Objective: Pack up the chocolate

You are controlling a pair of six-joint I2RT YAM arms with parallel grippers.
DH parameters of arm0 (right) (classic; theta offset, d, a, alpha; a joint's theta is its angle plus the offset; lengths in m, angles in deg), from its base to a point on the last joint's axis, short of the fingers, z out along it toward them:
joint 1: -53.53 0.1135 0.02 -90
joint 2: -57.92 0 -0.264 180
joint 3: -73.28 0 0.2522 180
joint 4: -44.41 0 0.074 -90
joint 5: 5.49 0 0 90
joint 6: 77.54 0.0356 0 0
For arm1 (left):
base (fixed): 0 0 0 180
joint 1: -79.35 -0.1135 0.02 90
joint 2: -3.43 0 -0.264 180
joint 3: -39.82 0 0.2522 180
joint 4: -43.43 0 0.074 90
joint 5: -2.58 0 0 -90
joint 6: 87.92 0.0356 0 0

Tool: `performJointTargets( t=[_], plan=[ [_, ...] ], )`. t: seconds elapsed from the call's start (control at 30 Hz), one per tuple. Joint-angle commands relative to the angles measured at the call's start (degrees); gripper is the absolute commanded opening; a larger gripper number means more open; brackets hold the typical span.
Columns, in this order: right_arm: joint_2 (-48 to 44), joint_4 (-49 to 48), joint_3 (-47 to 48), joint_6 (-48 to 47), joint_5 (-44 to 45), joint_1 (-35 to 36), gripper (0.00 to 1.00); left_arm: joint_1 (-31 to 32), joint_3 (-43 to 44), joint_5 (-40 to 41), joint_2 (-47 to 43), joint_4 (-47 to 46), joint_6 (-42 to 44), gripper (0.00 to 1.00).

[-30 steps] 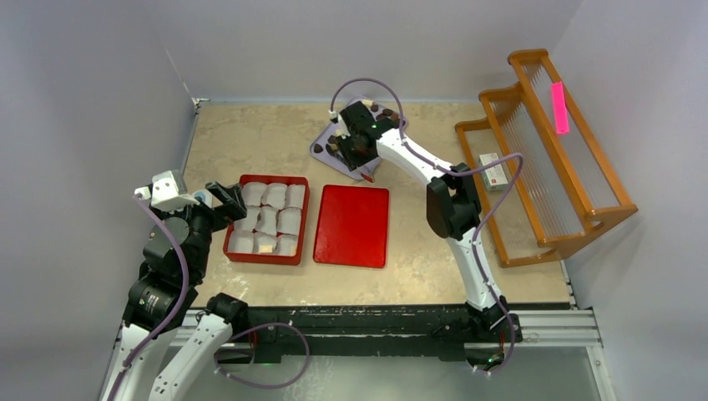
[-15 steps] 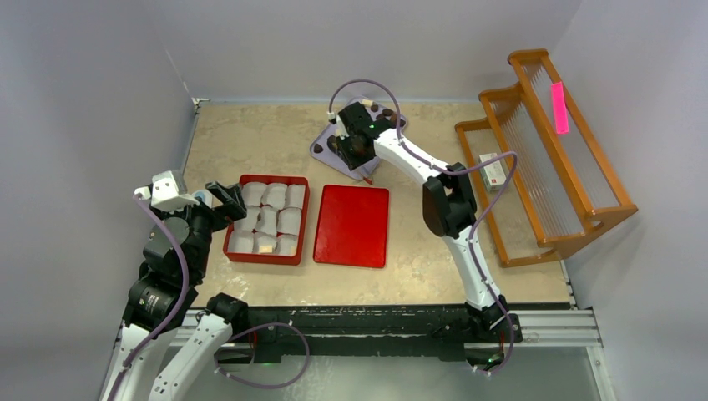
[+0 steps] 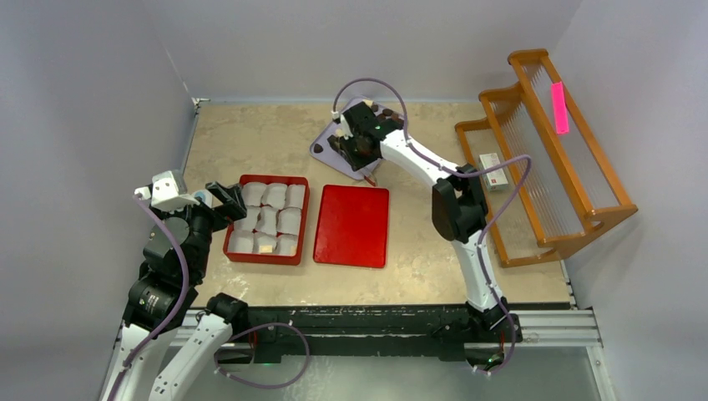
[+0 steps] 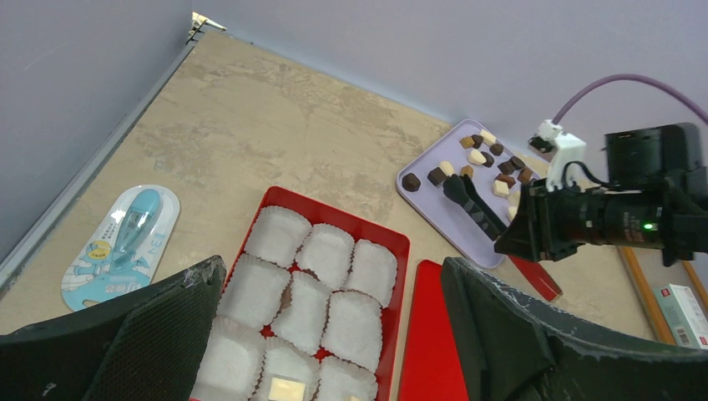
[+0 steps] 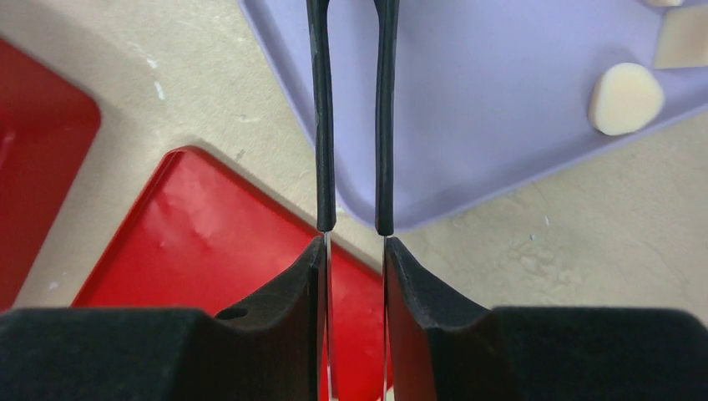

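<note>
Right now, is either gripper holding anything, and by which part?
The right gripper clamps black tweezers around their middle, tips over the purple tray. The left gripper is open and empty.

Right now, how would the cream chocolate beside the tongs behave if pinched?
The cream chocolate looks small and rounded, so probably light and apt to skid on the smooth purple tray. The thin tongs offer narrow contact; it may slip or pop out sideways.

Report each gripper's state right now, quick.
Left gripper: open, empty.
Right gripper: closed on the tweezers, prongs apart.
</note>
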Motion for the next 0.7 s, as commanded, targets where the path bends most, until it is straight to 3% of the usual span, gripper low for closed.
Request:
performJointTargets(
  t=[0.0, 0.33, 0.67],
  plan=[
    [-8.7, -3.4, -2.5, 1.5, -2.8, 0.2, 0.22, -0.3, -0.2, 0.1, 0.1, -1.8, 0.2, 1.0],
    [-17.0, -6.9, -10.4, 3.6, -7.7, 6.3, 0.22, -0.3, -0.2, 1.0, -0.2, -1.6, 0.1, 1.0],
    [-16.0, -7.9, -9.9, 5.3, -12.5, 18.1, 0.23, -0.3, -0.1, 2.4, -1.3, -1.3, -0.2, 1.0]
  ],
)
